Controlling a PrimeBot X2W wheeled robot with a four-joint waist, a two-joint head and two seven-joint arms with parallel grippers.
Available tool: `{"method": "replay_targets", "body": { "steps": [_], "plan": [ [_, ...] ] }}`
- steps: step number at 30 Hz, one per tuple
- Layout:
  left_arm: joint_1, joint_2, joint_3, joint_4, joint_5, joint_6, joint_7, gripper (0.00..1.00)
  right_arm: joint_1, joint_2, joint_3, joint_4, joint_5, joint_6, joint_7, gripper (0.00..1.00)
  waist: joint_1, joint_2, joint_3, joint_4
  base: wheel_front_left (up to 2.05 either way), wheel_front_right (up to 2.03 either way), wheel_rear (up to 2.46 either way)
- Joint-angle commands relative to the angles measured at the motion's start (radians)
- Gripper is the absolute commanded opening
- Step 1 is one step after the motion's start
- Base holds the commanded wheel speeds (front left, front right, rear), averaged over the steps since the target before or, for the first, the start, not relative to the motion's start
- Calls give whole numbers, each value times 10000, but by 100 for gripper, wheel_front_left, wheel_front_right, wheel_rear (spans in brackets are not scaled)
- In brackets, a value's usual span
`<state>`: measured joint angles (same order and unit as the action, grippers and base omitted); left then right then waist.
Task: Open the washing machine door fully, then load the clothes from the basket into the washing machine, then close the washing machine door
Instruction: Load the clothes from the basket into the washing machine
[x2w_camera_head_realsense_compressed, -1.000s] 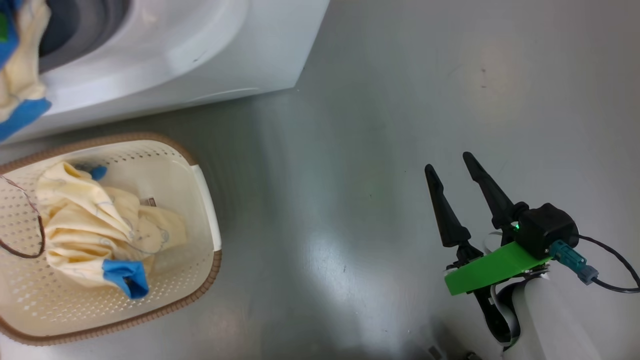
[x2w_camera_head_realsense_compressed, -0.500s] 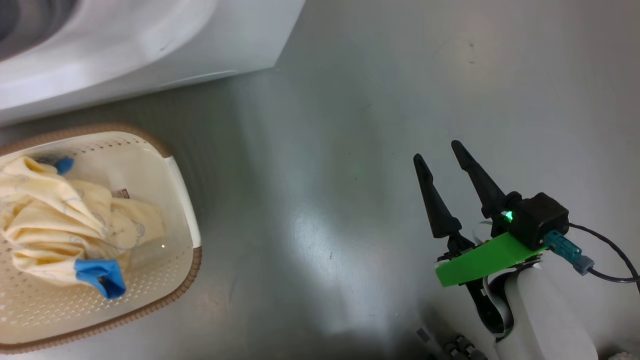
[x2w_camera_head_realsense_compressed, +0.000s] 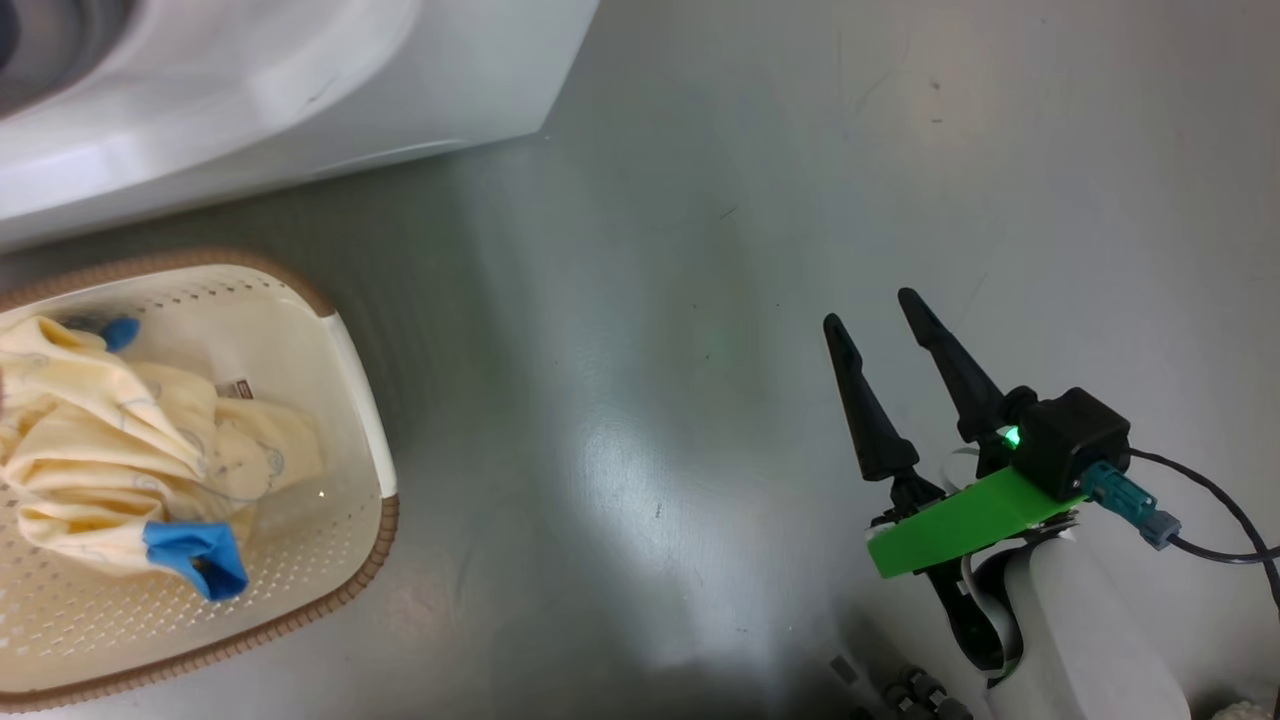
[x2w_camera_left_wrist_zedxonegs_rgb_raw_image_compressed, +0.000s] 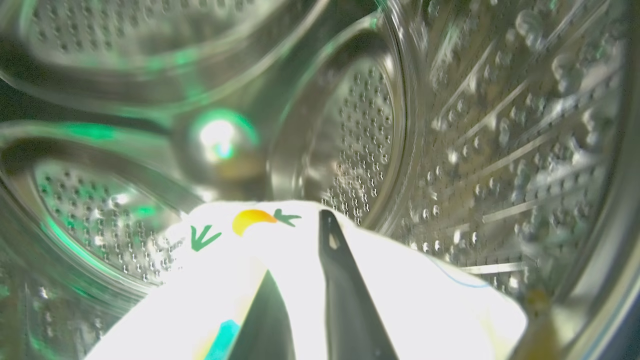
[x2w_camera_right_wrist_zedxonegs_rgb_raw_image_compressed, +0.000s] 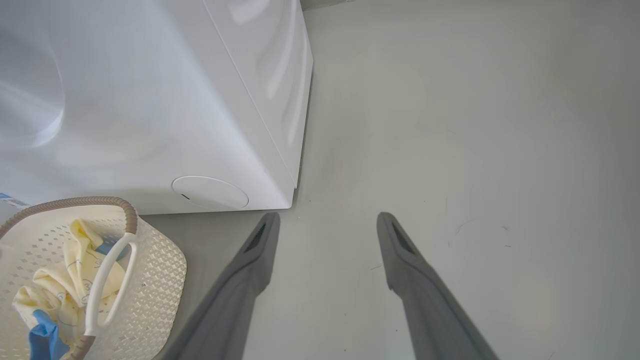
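In the left wrist view my left gripper (x2w_camera_left_wrist_zedxonegs_rgb_raw_image_compressed: 297, 245) is inside the washing machine's steel drum (x2w_camera_left_wrist_zedxonegs_rgb_raw_image_compressed: 500, 125), shut on a pale cream garment (x2w_camera_left_wrist_zedxonegs_rgb_raw_image_compressed: 425, 300) with small printed drawings; the cloth drapes around both fingers. The second garment (x2w_camera_head_realsense_compressed: 120, 450), cream-yellow with blue trim, lies crumpled in the cream perforated basket (x2w_camera_head_realsense_compressed: 345, 350), which stands on the floor in front of the white washing machine (x2w_camera_head_realsense_compressed: 300, 90). My right gripper (x2w_camera_head_realsense_compressed: 870, 310) hovers open over bare floor to the basket's right, its fingers (x2w_camera_right_wrist_zedxonegs_rgb_raw_image_compressed: 262, 240) spread wide with nothing between them. The washing machine door is out of view.
The machine's front corner (x2w_camera_right_wrist_zedxonegs_rgb_raw_image_compressed: 292, 195) and its round low flap (x2w_camera_right_wrist_zedxonegs_rgb_raw_image_compressed: 210, 192) stand just left of my right gripper. The basket's white handle (x2w_camera_right_wrist_zedxonegs_rgb_raw_image_compressed: 107, 280) faces that gripper. Grey floor (x2w_camera_head_realsense_compressed: 700, 300) stretches to the right of the machine.
The head camera has turned, so machine and basket sit further left in the picture. The garment seen hanging at the machine's mouth has gone from that view. My right gripper has barely moved.
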<state>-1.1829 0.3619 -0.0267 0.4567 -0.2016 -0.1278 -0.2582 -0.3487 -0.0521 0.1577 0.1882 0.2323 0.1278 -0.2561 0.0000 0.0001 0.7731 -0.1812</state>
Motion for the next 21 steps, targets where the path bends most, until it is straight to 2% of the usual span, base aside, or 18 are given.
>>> {"method": "replay_targets", "body": {
  "steps": [1, 2, 3, 4, 14, 21],
  "plan": [
    [88, 443, 111, 307, -233, -29, -36, 21, 182, 19, 261, -100, 67, 29, -57, 100, 0, -1, -73, 28, 0, 0, 0],
    [88, 443, 111, 307, -233, -29, -36, 21, 182, 19, 261, -100, 67, 29, -57, 100, 0, -1, -73, 28, 0, 0, 0],
    [-40, 463, 74, 561, -281, -29, -36, 78, 185, 19, 264, -69, 68, 29, -57, 100, 0, -1, -93, 41, 0, 0, 0],
    [-129, 472, 21, 846, -341, -29, -36, 100, 191, 19, 273, -51, 71, 29, -57, 100, 0, -1, -111, 50, 0, 0, 0],
    [-782, 414, -435, 2625, -735, -29, -36, 100, 137, 19, 234, 139, 87, 29, -57, 100, 0, -1, -410, 220, 0, 0, 0],
    [-770, 227, -806, 3144, -889, -29, -36, 100, 122, 19, 161, 273, 54, 29, -57, 100, 0, -1, -690, 402, 0, 0, 0]
  ]
}}
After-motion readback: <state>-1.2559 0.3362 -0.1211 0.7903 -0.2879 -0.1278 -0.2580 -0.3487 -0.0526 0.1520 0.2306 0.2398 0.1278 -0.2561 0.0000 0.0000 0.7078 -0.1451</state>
